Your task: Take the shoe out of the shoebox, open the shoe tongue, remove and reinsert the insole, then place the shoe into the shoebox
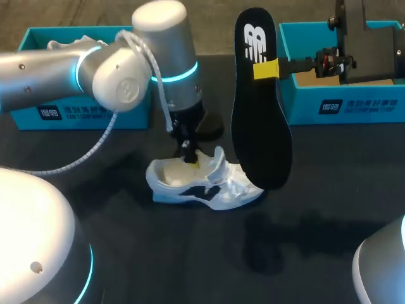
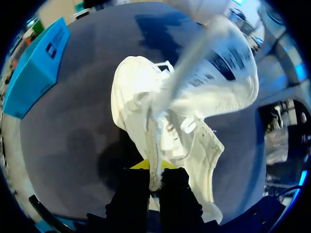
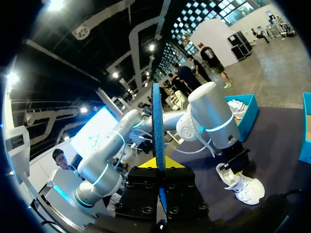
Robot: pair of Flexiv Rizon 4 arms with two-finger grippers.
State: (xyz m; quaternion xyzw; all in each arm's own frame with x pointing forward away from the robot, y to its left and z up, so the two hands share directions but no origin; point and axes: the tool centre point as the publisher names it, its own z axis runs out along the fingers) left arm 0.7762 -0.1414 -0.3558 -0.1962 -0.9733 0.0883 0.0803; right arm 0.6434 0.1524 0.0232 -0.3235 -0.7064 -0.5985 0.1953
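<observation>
Nearest the left wrist camera, the left gripper (image 2: 154, 171) is clamped on a thin edge of the white shoe (image 2: 146, 107) beside its opening; whether that edge is tongue or collar I cannot tell. The shoe lies on the dark tabletop (image 1: 329, 190), outside both the left shoebox (image 1: 82, 114) and the right shoebox (image 1: 354, 104). The right gripper (image 1: 266, 68) pinches the black insole (image 1: 259, 126) near its logo end, holding it upright in the air with its lower end hanging well above the shoe. Reinsertion looks like the step in hand: the left grip should hold the mouth wide while the insole's lower end is tilted in and slid forward flat, without buckling. Inside the left shoebox sits something white and crumpled (image 1: 63, 44); the right shoebox shows only a bare brown floor.
</observation>
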